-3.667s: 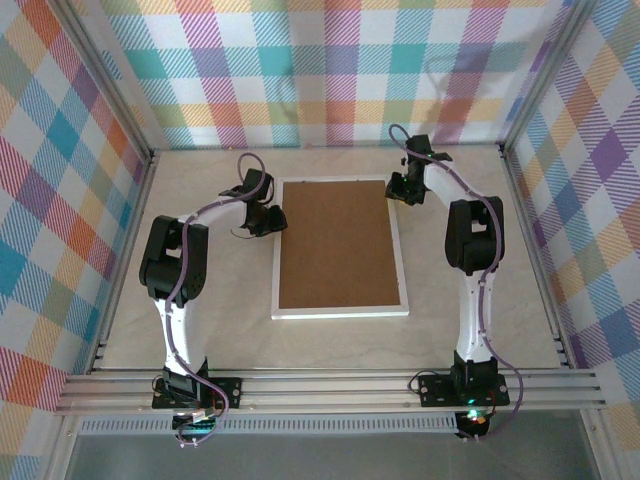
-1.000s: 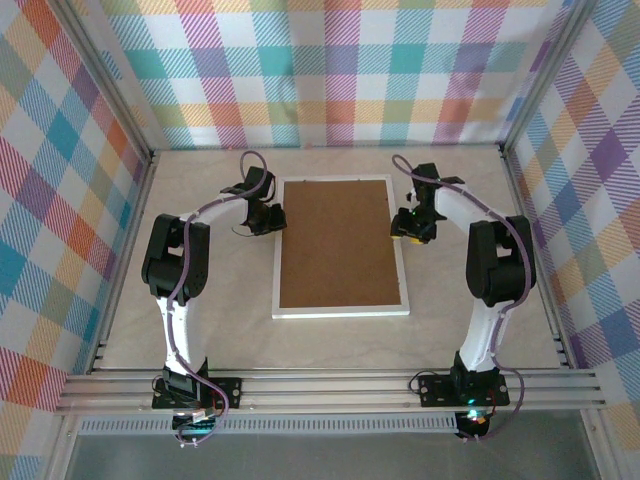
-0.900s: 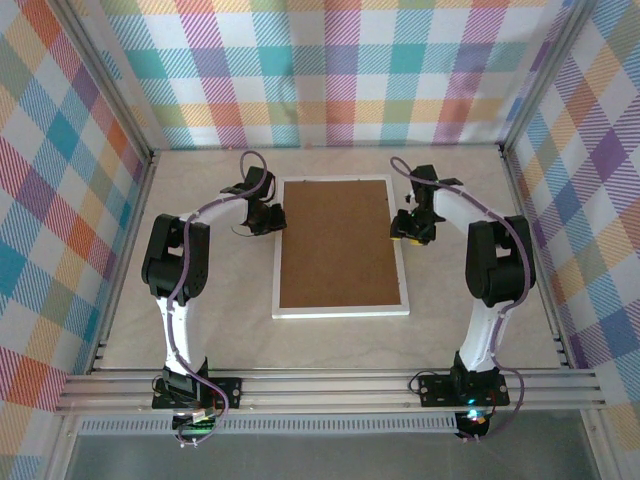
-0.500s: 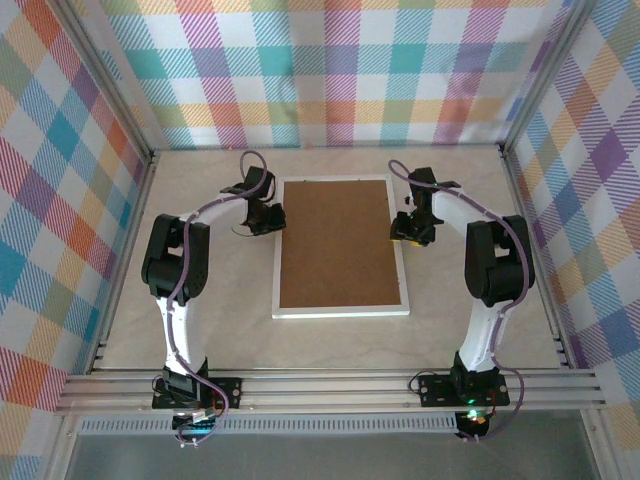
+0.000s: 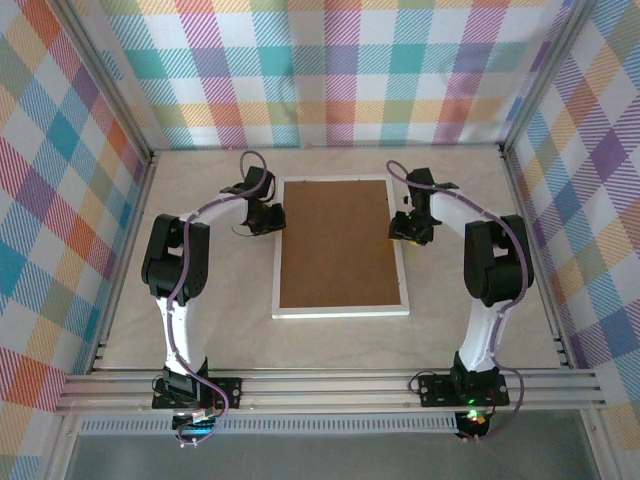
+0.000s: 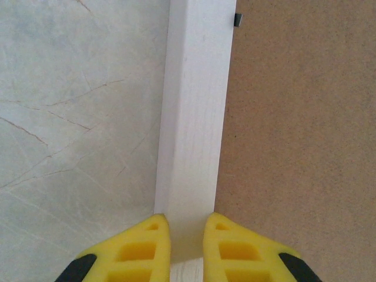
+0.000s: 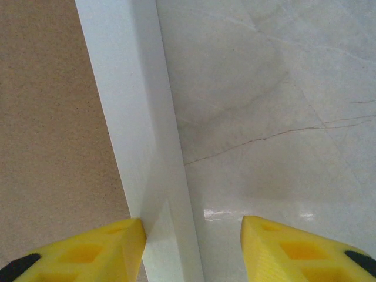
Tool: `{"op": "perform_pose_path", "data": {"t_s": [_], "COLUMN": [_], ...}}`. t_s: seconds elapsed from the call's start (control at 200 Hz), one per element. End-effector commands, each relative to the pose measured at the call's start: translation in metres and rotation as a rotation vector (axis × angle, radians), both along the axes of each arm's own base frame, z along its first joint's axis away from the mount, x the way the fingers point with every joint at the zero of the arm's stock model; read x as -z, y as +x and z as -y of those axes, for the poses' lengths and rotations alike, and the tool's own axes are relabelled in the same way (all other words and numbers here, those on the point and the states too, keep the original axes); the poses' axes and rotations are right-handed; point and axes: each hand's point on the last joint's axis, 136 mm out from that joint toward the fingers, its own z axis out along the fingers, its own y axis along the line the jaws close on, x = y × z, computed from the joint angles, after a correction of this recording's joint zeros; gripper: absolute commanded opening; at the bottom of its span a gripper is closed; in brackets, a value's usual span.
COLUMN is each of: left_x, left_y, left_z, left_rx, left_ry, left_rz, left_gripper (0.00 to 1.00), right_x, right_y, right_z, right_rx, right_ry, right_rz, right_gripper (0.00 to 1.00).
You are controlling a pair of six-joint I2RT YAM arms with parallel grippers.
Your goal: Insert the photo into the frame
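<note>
Frame (image 5: 340, 312): white, thin-edged, rectangular. It lies flat on the table (image 5: 200, 330), back side up. A plain brown backing board (image 5: 340, 245) fills its opening, set lower than the white edging.

Left long side (image 6: 194, 117): it runs straight ahead from the left gripper (image 6: 187, 235), under the two fingertips, which are nearly shut. A small dark tab (image 6: 237, 19) sits on the inner edge, further ahead of the gripper.

Right long side (image 7: 135, 117): it runs ahead of the right gripper (image 7: 194, 235), slanting slightly left. It passes just beside the inner fingertip and is well apart from the outer one, which is over bare table.
</note>
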Motion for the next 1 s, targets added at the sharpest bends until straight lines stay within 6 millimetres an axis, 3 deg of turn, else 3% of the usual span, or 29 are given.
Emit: {"op": "perform_pose_path", "data": {"t_s": [0.0,0.145,0.52,0.8,0.89,0.995], "left_x": [0.009,0.01,0.012,0.012,0.011,0.01], "left_y": [-0.015,-0.015,-0.018,-0.019,-0.02,-0.021], "left_z": [0.005,0.009,0.018,0.02,0.018,0.015], "left_rx": [0.013,0.015,0.023,0.02,0.017,0.018], "left_ry": [0.0,-0.015,-0.034,-0.054,-0.044,-0.023], "left_rz": [-0.055,-0.057,-0.058,-0.057,-0.052,-0.051], "left_gripper": [0.14,0.14,0.14,0.14,0.14,0.14], "right_x": [0.027,0.038,0.062,0.079,0.077,0.06], "right_y": [-0.023,-0.031,-0.046,-0.054,-0.053,-0.043], "right_z": [-0.02,-0.025,-0.064,-0.058,-0.059,-0.061], "right_rx": [-0.032,-0.006,-0.026,0.002,0.005,-0.003], "right_ry": [0.019,0.044,0.085,0.045,0.054,0.062], "right_rz": [-0.094,-0.145,-0.233,-0.269,-0.258,-0.211], "right_gripper": [0.49,0.49,0.49,0.49,0.49,0.49]}}
